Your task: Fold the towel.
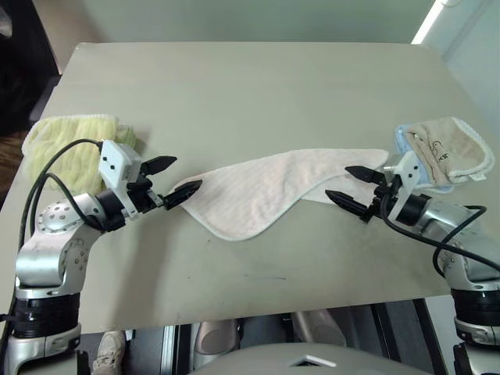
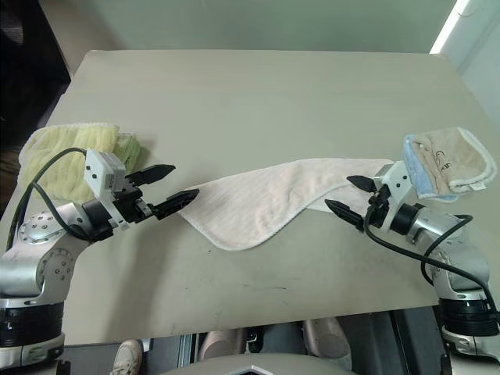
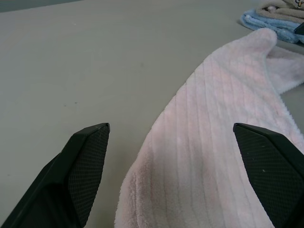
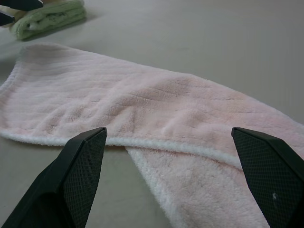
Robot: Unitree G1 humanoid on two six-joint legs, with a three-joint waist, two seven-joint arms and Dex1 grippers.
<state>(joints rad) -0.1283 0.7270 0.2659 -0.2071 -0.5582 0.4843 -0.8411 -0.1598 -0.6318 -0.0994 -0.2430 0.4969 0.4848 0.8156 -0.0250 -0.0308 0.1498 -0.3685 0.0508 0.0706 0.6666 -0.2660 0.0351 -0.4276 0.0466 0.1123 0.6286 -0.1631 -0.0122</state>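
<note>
A: Towel — where are the claws?
B: Left claw gapes wide at its left end, right claw gapes at its right end, both nearly level, pointing inward, neither gripping.
A: And the towel?
B: Lying loosely creased across the worktop, between a yellow towel and a beige one.

No text, number or brand could be read anywhere in the scene. The only mark was a small dark embroidered squiggle on the beige towel at the right edge of the frame, lying on a light blue cloth; it looked like a looping logo or a few cursive letters, but it was too small to make out. The table itself bore no label or sign.
</note>
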